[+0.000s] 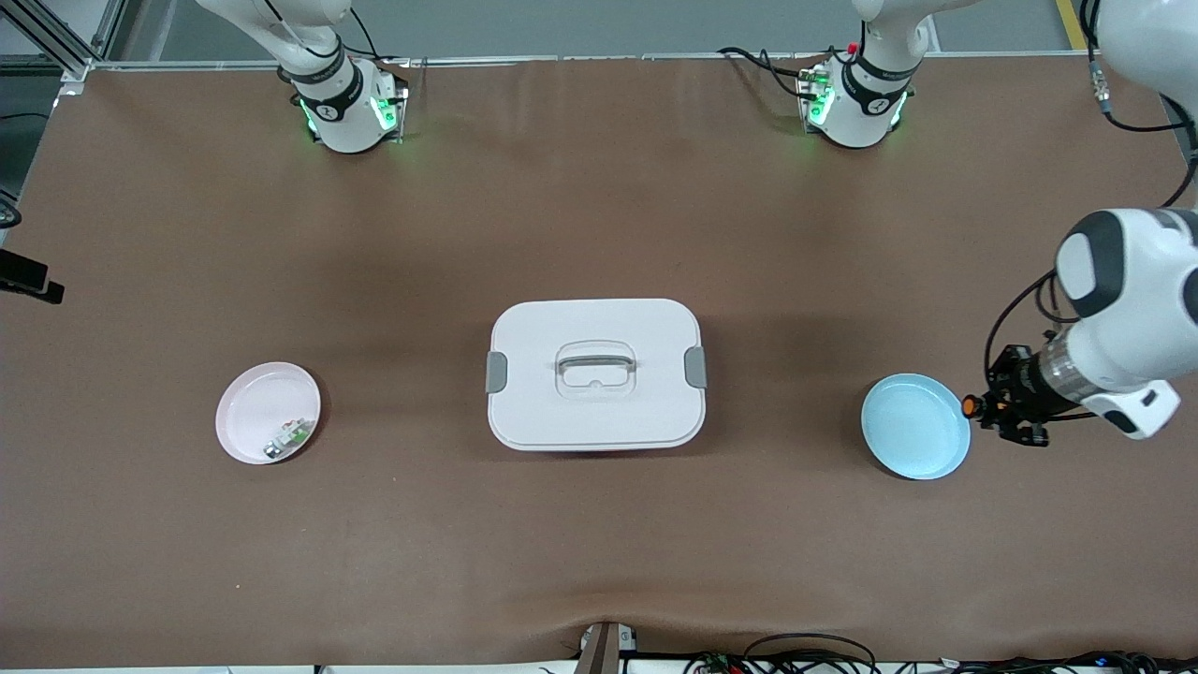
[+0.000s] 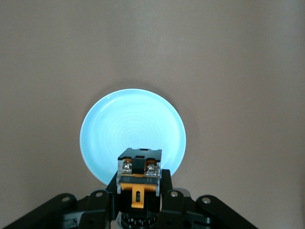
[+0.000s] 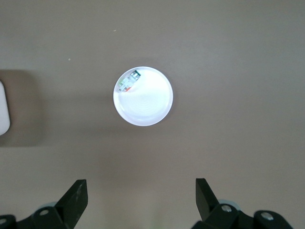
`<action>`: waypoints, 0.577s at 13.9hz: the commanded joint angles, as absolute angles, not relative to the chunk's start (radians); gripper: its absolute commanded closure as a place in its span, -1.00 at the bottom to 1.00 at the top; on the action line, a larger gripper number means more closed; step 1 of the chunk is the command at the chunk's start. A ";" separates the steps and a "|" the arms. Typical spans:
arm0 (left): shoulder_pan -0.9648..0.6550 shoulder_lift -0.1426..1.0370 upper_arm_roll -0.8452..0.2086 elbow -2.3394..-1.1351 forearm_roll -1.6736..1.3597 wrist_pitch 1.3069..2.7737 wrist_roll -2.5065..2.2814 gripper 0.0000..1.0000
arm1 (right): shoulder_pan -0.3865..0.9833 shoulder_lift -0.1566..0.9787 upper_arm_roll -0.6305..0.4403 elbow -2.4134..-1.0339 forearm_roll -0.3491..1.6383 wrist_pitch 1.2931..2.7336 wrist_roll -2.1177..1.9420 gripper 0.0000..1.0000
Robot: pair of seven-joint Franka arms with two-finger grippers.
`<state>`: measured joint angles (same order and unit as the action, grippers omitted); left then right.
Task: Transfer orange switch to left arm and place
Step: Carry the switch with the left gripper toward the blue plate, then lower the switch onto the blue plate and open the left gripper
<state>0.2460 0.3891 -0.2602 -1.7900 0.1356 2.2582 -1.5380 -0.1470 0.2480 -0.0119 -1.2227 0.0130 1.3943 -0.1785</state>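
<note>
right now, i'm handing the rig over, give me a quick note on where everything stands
Left end effector: shut on the small black-and-orange switch, in the air by the edge of the round blue plate.
Right end effector: open, empty, high above the round pink plate holding a small green-white part.
White latched plastic box: mid-table between the plates.
Done: switch is in the left end effector.
Left: set it on the blue plate.

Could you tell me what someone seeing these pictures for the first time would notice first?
Most likely the big white box in the middle of the table, between a pink plate toward the right arm's end and a blue plate toward the left arm's end. Next, the left gripper beside the blue plate's edge, shut on the orange switch. The right gripper hangs open high over the pink plate, which holds a small green-white part.
</note>
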 commanded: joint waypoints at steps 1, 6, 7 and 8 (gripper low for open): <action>0.258 0.345 -0.262 -1.943 0.166 2.420 -1.563 1.00 | -0.127 0.233 -0.012 -1.229 0.021 1.379 -0.186 -1.00; 0.252 0.403 -0.253 -1.983 0.167 2.474 -1.562 1.00 | -0.086 0.209 -0.015 -1.236 0.020 1.371 -0.179 -1.00; 0.244 0.429 -0.241 -1.980 0.185 2.479 -1.562 1.00 | -0.072 0.209 -0.015 -1.236 0.017 1.371 -0.179 -1.00; 0.244 0.451 -0.238 -1.980 0.221 2.505 -1.566 1.00 | -0.057 0.207 -0.017 -1.236 0.009 1.373 -0.179 -1.00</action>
<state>0.2511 0.4123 -0.2512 -1.9777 0.1621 2.4569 -1.5390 -0.0858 0.2302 -0.0109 -1.2227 0.0143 1.3805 -0.1785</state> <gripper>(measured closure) 0.652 0.000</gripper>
